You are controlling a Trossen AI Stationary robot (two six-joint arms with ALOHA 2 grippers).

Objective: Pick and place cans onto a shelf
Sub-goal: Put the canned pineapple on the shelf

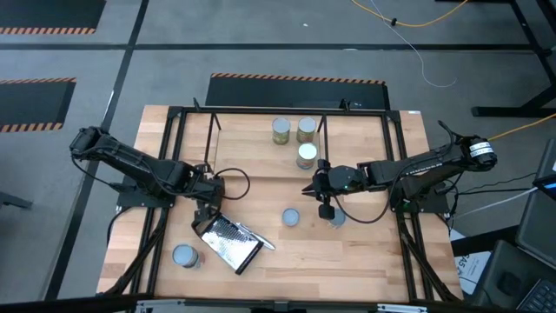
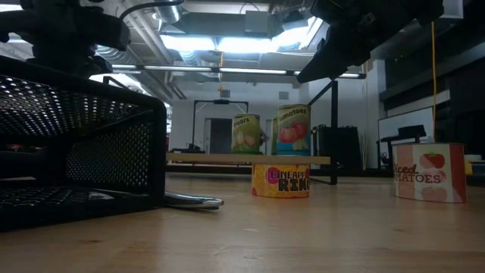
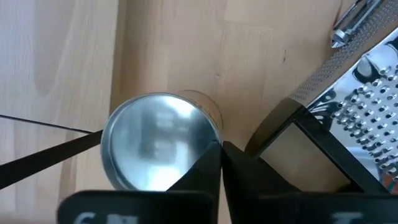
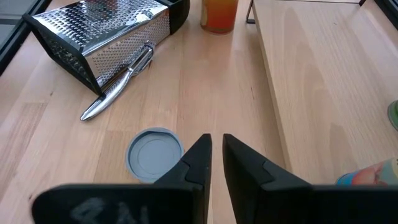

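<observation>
Pale wooden table (image 1: 365, 261) under everything, black frame (image 1: 174, 113) at its edges.

Right gripper (image 1: 320, 193) right of centre in the high view, between the shelf and the blue-grey-topped can (image 1: 290, 216). Fingers (image 4: 198, 160) drawn to a narrow slit in the right wrist view, gripping nothing, hanging just beside that blue-grey lid (image 4: 154, 154) with no contact visible. Another can (image 1: 336, 219) just below the gripper, partly hidden by it.

Left gripper (image 1: 205, 211) left of centre in the high view, beside the upper end of the metal grater (image 1: 228, 243). Fingers (image 3: 211, 165) almost closed in the left wrist view, empty, directly over the rim of a silver-topped can (image 3: 158, 140); touching or not, impossible to tell.

Shelf (image 1: 252, 148) in the upper middle of the high view, light board inside thin black rods. Three cans on it: two side by side at the top (image 1: 281, 130) (image 1: 306, 129), a white-topped one (image 1: 306, 156) just below. In the low view, pears can (image 2: 246, 134) and tomatoes can (image 2: 292, 130) upright on the board, pineapple rings can (image 2: 280, 180) in front on the table, diced tomatoes can (image 2: 430, 172) at far right.

One more can (image 1: 183, 256) at lower left in the high view, near the grater.
</observation>
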